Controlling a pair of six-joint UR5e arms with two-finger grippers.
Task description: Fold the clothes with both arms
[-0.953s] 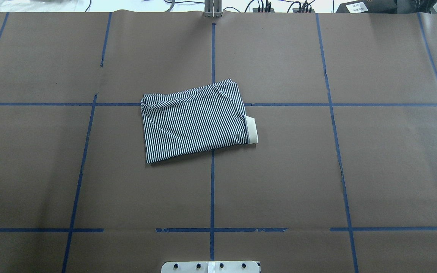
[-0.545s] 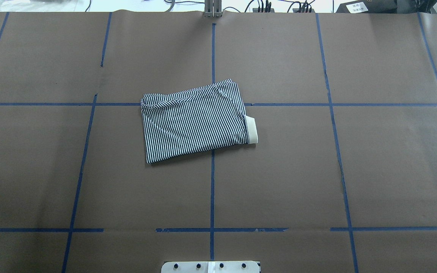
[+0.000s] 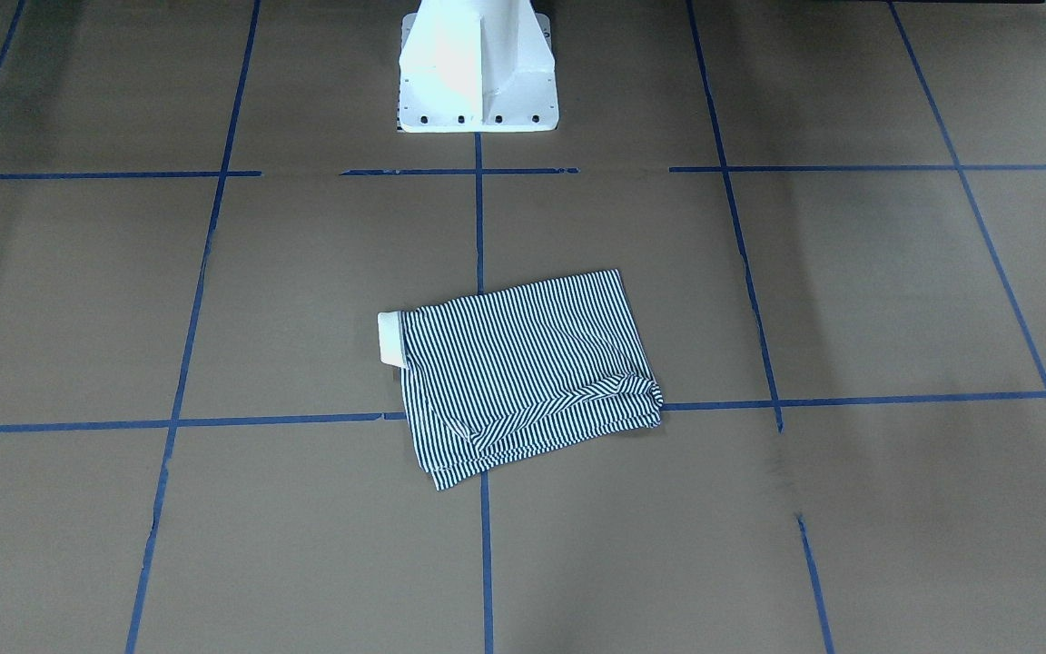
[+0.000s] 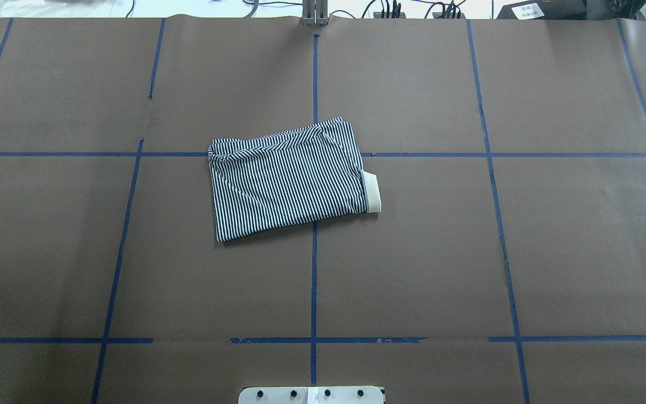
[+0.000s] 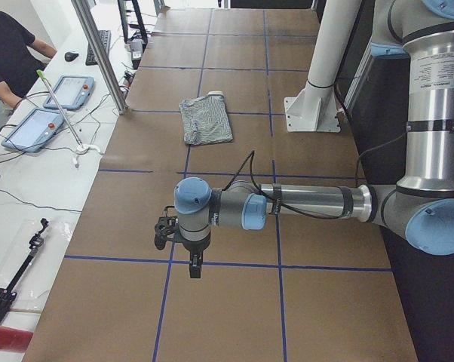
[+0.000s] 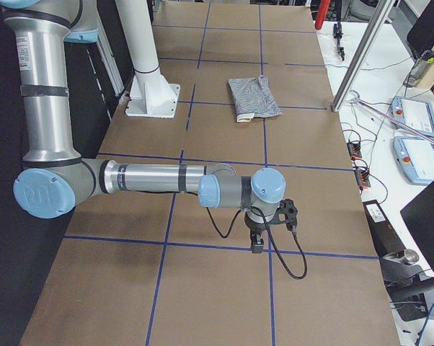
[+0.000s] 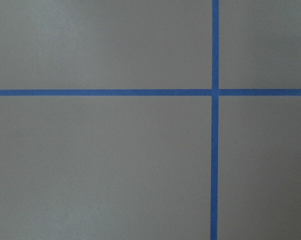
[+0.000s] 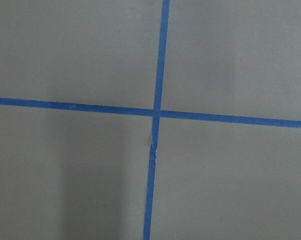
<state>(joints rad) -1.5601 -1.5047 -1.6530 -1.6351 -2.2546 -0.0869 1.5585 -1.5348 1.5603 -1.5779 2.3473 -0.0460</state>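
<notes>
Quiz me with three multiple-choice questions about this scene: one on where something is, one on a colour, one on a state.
1. Where does the shirt lie?
A. At the far edge
B. Over a crossing of blue tape lines
C. On the white pedestal

2. What colour is the collar poking out of it?
A. Red
B. White
C. Green

3. What state is the shirt in?
A. Spread flat, sleeves out
B. Hanging in the air
C. Folded into a compact rectangle

Answers: 1 B, the tape lines run under it from several sides. 2 B, the collar is plain white against the stripes. 3 C, it lies as a layered bundle.
</notes>
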